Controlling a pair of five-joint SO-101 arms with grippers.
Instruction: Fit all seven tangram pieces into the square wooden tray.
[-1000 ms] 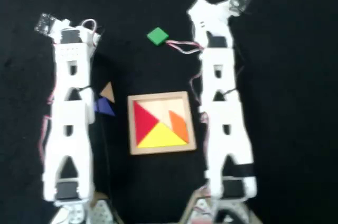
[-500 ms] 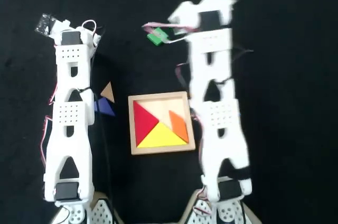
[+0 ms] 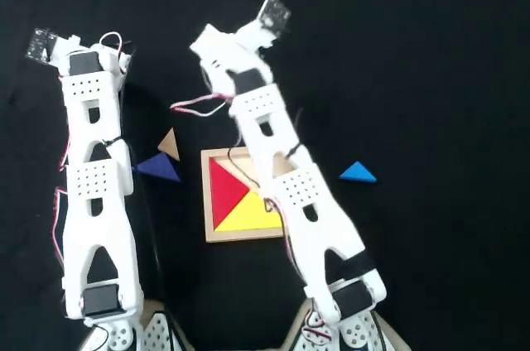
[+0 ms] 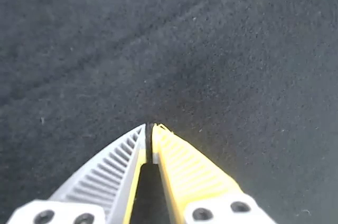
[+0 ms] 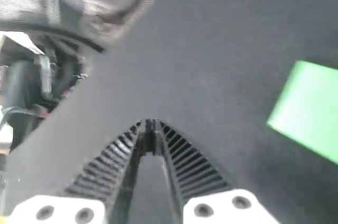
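Crossing arm (image 3: pixel 286 177) hides part of tray (image 3: pixel 204 202); left end effector (image 4: pixel 149 127) and right end effector (image 5: pixel 153 124) pinched together

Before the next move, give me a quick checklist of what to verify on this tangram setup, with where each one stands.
1. Right hand open for a grasp: not ok, shut on nothing.
2. Green square within the right hand's view: ok, flat on the cloth, apart from the hand.
3. Tray clear from above: not ok, the right arm crosses it.
4. Red triangle and yellow triangle seated in the tray: ok; the rest under the arm, cannot tell.
5. Tan triangle, dark blue triangle and light blue triangle placed: not ok, all outside the tray.
6. Left hand free: ok, shut on nothing.
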